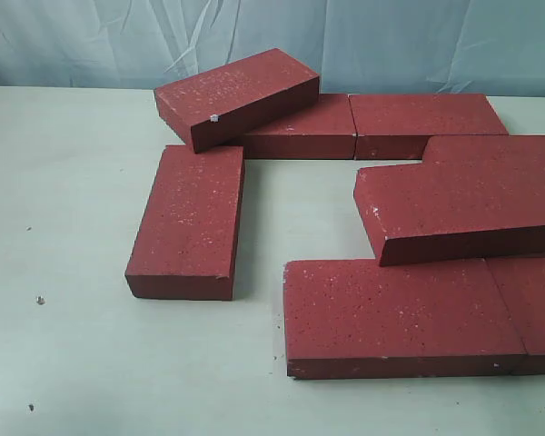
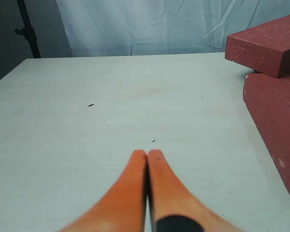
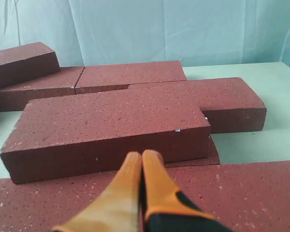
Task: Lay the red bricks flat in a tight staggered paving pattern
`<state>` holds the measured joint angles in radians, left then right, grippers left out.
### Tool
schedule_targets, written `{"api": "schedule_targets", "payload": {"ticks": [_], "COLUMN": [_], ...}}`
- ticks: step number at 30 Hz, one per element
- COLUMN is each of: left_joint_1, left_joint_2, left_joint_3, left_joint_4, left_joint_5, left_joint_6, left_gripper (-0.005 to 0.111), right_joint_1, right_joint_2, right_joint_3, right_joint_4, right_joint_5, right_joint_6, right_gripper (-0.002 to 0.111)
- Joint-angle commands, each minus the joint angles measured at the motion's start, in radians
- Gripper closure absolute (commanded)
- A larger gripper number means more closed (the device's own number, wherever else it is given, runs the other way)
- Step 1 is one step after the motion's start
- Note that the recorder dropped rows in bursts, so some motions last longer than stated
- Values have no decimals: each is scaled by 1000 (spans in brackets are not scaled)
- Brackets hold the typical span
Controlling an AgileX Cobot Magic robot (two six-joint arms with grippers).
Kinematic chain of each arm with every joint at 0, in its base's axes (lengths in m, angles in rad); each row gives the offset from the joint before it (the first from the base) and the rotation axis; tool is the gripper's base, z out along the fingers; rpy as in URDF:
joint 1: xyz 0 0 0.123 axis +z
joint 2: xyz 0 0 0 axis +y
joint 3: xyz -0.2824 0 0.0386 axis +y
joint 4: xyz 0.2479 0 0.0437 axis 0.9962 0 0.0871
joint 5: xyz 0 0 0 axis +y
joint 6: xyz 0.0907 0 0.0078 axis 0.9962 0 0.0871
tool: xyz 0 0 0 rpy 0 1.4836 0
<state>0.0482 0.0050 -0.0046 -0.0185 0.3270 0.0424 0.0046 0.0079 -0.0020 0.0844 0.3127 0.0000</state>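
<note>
The left gripper [image 2: 147, 153] has its orange fingers [image 2: 128, 193] pressed together tip to tip with nothing between them. It hangs over bare table [image 2: 111, 106] and touches no brick. The right gripper [image 3: 141, 154] is likewise closed and empty. Its tips sit just before the long side face of the slanted brick [image 3: 106, 128], above the flat top of the front brick [image 3: 241, 193] — whether they touch either one I cannot tell.

In the exterior view, with the open gap in the middle of the table as dial centre, the red bricks [image 1: 300, 132] ring it. At twelve o'clock the back pair [image 1: 427, 123] lies flat, end to end, long axes running nine to three. At eleven the chipped brick [image 1: 236, 95] leans tilted on the back row, its long axis about eight to two, the white chip at its near corner. At nine the lone brick [image 1: 189, 221] lies flat, long axis roughly twelve to six. At three the slanted brick lies crooked across its neighbours, long axis near nine to three. From five to six the front brick lies flat — long axis nine to three — with another butted against its right end.

The two leaning bricks rest on flat ones. A wrinkled pale sheet [image 1: 391, 45] hangs behind.
</note>
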Motion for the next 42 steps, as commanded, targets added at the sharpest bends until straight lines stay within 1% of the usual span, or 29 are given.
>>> {"api": "schedule_targets", "payload": {"ticks": [1,19,21,25,27,28,30,42], "left_joint_1": [0,0,0,0,0,0,0,0], "left_joint_2": [-5,-5,-5,-5,-5,-5,-5,-5], "left_joint_3": [5,5,5,5,5,5,5,5], "left_joint_4": [6,6,6,6,6,6,6,6], "left_joint_5": [-13,-13,-13,-13,-13,-13,-13,-13], "left_joint_6": [-2,-2,-2,-2,-2,-2,-2,-2], "left_gripper": [107,107,107,107,107,107,107,107], "right_joint_1": [-7,-7,-7,-7,-7,-7,-7,-7], "right_joint_2": [-8,-8,-8,-8,-8,-8,-8,-8], "right_joint_3": [2,2,2,2,2,2,2,2], "right_joint_4": [-5,-8,-8,-8,-8,-8,-6,11], "right_joint_5": [-8,-12,-66,-248,-381,-410,-441,-482], "right_joint_6": [0,0,0,0,0,0,0,0], "right_gripper": [109,109,109,109,109,109,109,109]}}
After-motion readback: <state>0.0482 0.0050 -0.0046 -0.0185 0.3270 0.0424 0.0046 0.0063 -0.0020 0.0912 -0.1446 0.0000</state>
